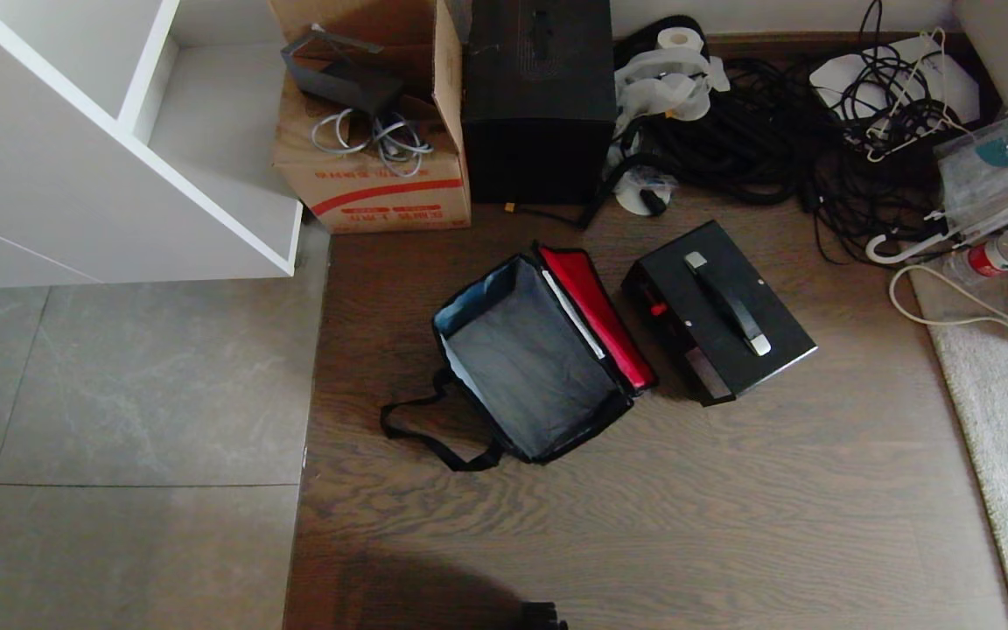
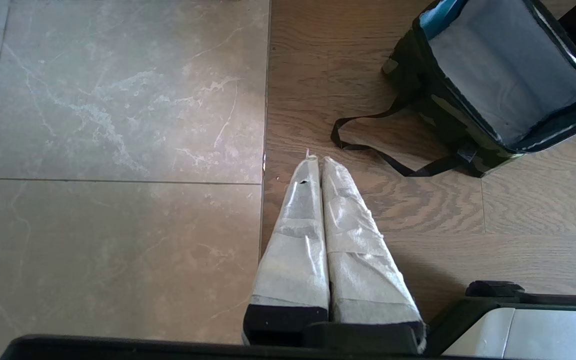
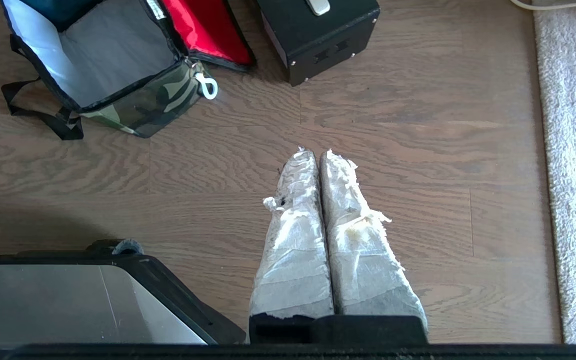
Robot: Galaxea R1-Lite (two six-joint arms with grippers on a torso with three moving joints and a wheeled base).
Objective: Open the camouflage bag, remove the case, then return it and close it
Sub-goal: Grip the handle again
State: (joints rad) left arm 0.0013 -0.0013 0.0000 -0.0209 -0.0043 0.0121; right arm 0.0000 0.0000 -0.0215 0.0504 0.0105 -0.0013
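We find the left end effector (image 2: 316, 161) fully closed, its taped fingers pressed together, holding nothing and hanging above the floor near the bag's black strap (image 2: 368, 150). The right end effector (image 3: 317, 154) is likewise closed and empty, over bare wooden floor (image 1: 644, 525). The camouflage bag (image 1: 532, 360) lies open on the floor, red lid lining folded back, interior empty. The case (image 1: 718, 311) stands just beside that lid. Both wrist views cut off the bag; neither arm appears in the head view.
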